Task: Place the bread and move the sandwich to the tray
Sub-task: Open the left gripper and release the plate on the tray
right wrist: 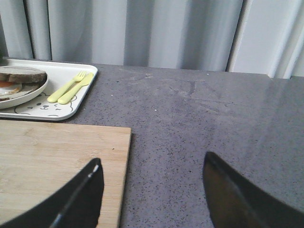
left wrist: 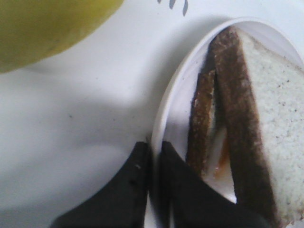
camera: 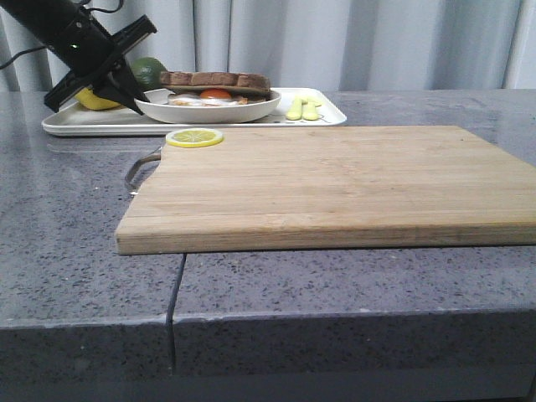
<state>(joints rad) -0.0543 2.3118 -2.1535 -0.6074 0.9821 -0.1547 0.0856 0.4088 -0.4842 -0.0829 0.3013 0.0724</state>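
The sandwich (camera: 216, 86) lies on a round white plate (camera: 209, 110) that rests on the white tray (camera: 328, 115) at the back left. The bread (camera: 216, 79) is its top slice, over a fried egg with an orange yolk. The left wrist view shows the bread's pale crumb (left wrist: 275, 118) above the lower slice's crust (left wrist: 202, 118). My left gripper (camera: 136, 102) (left wrist: 153, 147) is shut on the plate's rim (left wrist: 161, 114), one finger inside and one outside. My right gripper (right wrist: 151, 164) hangs open with nothing in it over the cutting board's right edge; the front view does not show it.
A wooden cutting board (camera: 335, 184) (right wrist: 47, 156) fills the middle of the grey counter, with a lemon slice (camera: 194, 136) at its back left corner. On the tray are a yellow fork and knife (camera: 303, 109) (right wrist: 71, 88), a yellow fruit (camera: 96, 102) (left wrist: 47, 28) and a green fruit (camera: 149, 69).
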